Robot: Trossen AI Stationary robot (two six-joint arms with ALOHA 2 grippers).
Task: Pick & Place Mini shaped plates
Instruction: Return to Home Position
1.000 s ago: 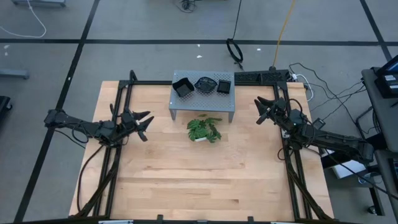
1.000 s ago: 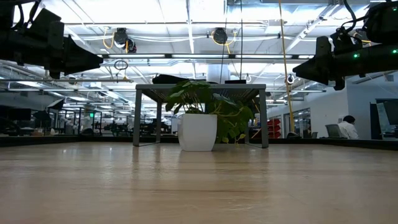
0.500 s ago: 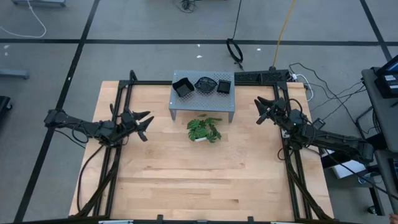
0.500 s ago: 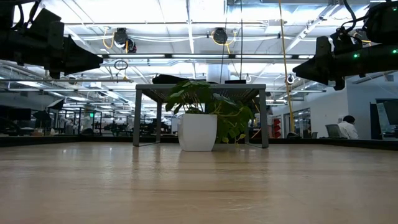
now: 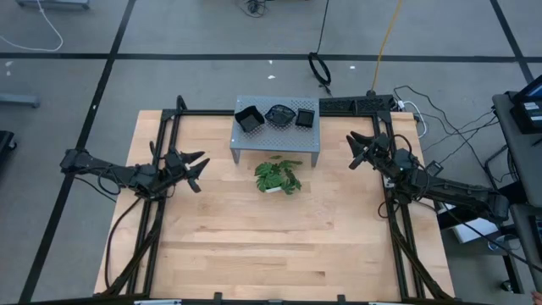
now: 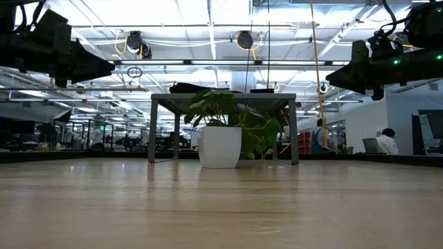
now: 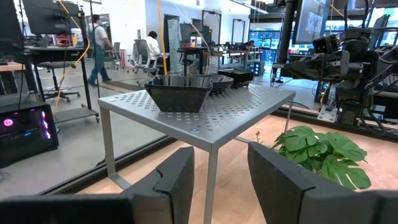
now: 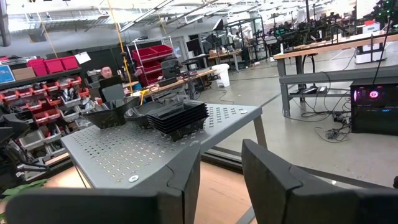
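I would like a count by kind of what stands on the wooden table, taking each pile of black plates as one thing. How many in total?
Piles of black mini plates: 3
Grey perforated stand: 1
Potted green plant: 1
Total: 5

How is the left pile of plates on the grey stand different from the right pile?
The left pile has deep, sloping sides like little bowls; the right pile is flat and shallow, its thin layers showing. Seen from above, the left pile sits turned cornerwise to the stand, while the right pile sits straight with its edges. Both are shiny black, squarish, and on top of the stand.
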